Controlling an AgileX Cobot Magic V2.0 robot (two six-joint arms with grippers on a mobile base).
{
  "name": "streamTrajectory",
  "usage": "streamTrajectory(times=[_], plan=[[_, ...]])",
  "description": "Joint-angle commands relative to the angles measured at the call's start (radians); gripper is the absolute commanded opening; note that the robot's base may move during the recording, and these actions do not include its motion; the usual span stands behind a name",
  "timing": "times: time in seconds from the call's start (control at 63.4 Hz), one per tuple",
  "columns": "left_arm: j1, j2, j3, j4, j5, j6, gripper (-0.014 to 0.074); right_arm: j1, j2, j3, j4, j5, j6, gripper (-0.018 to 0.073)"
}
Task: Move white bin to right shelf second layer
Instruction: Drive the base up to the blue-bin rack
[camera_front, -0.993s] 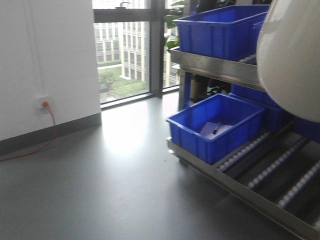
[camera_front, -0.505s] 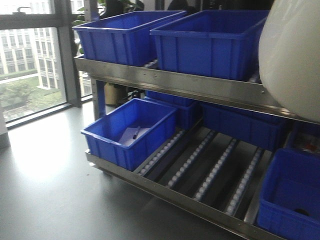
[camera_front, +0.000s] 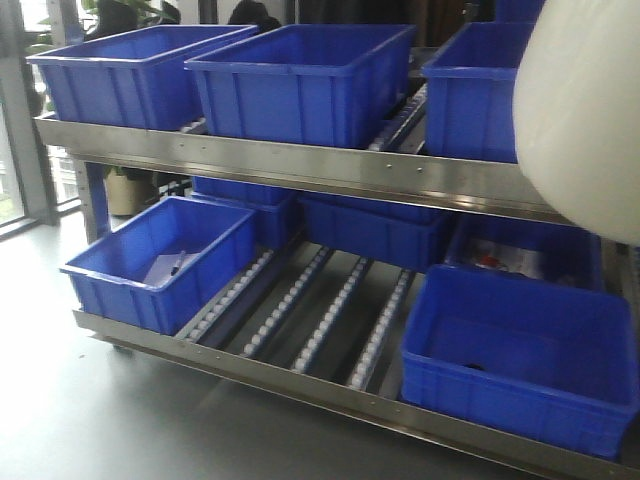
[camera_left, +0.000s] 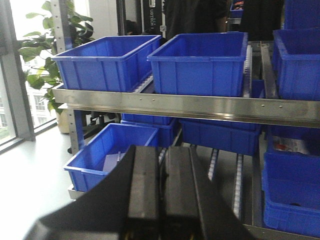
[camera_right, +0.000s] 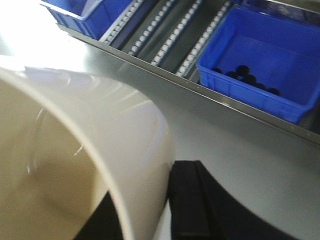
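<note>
Crates (camera_front: 300, 85), blue: three on the upper rack level (camera_front: 330, 170), two at lower front — one white bin (camera_front: 585, 120) hangs before them, right gripper (camera_right: 145, 215) pinching its rim; left gripper (camera_left: 161, 180) closed, empty

Daylight is admitted through the window (camera_left: 39, 100) at left. The floor (camera_right: 20, 30) is blown out in the right wrist view. The white bin (camera_front: 585, 110) is rendered soft and overexposed.

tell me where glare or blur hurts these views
Front view: the white bin fills the right edge, soft and featureless. Left wrist view: the window is blown out. Right wrist view: glare whitens the floor top left; the bin's rim is blurred.
</note>
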Motion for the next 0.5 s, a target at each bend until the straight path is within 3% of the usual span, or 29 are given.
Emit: streamTrajectory(times=[0.0,0.489], plan=[[-0.003,-0.017,0.033,-0.008,-0.090,-0.007,0.0085,-0.006,0.000,-0.031,0.005,-0.087,-0.003,0.0055],[-0.003,-0.017,0.033,-0.008,-0.090,-0.007,0.0085,-0.006,0.000,-0.031,0.005,-0.087,-0.003,0.0055]])
